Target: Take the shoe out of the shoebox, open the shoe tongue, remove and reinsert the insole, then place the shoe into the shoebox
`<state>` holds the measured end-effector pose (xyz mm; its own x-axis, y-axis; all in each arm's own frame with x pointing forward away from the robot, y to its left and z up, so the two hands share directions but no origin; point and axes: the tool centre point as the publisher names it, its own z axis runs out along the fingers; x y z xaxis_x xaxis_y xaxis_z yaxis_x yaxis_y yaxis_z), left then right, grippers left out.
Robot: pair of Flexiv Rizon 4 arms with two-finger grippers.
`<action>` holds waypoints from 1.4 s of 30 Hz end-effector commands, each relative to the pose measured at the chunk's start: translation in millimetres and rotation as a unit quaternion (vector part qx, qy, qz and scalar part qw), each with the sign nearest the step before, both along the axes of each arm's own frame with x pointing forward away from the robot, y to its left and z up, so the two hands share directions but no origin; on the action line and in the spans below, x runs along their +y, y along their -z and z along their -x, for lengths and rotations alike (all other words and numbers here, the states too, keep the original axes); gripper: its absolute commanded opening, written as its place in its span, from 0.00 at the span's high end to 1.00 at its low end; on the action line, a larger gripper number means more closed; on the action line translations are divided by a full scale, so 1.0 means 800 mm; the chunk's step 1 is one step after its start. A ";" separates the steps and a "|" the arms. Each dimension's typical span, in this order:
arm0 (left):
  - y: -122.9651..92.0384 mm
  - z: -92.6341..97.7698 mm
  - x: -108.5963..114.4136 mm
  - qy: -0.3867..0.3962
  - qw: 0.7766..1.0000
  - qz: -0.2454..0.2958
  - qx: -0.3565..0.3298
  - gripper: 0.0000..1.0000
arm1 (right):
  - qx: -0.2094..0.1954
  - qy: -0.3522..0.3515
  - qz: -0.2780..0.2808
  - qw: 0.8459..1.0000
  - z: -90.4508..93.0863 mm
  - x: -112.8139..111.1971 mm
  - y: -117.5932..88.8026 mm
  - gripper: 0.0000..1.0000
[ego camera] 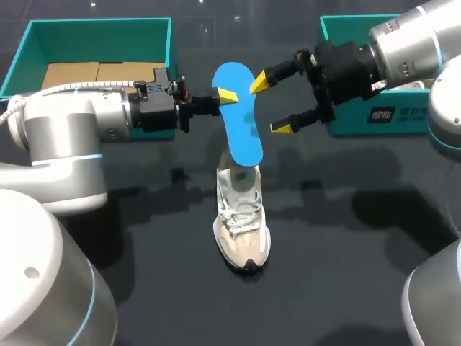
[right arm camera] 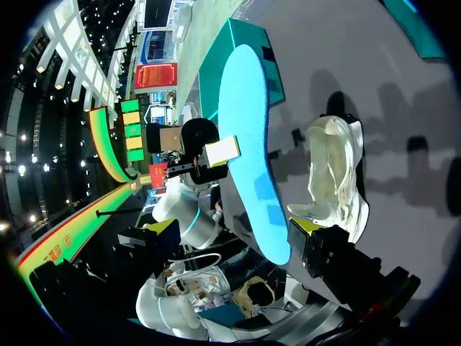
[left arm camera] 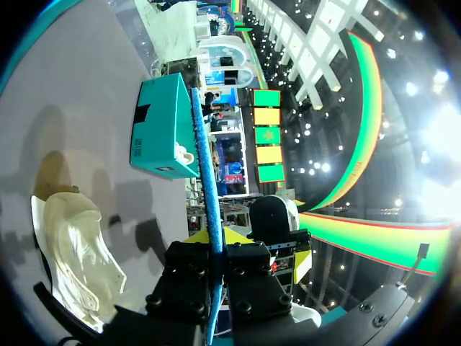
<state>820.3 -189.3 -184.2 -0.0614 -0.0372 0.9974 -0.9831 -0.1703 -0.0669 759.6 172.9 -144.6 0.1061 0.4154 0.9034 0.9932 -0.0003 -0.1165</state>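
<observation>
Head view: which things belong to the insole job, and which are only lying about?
Job: blue insole, in left gripper; white shoe; right gripper, open; teal box at right.
Lying about: cardboard pieces inside teal box at left; that box's role is unclear.

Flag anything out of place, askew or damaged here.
Only the blue insole stands out: it is out of the shoe, held in the air by the left hand. The shoe stands upright on the table. That fits the task, and nothing looks spilled or damaged.
</observation>
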 end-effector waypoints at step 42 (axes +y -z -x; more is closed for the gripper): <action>-0.033 -0.002 0.060 0.016 0.738 0.018 -0.674 1.00 | -0.036 0.031 -0.136 0.990 -0.006 -0.005 0.001 0.00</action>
<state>821.5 -141.0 -152.5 -0.9346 0.0275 0.3546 -0.3553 -0.1177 -0.9273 767.4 166.4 -141.8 0.0541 0.1564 0.9862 0.9983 -0.0314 -0.0498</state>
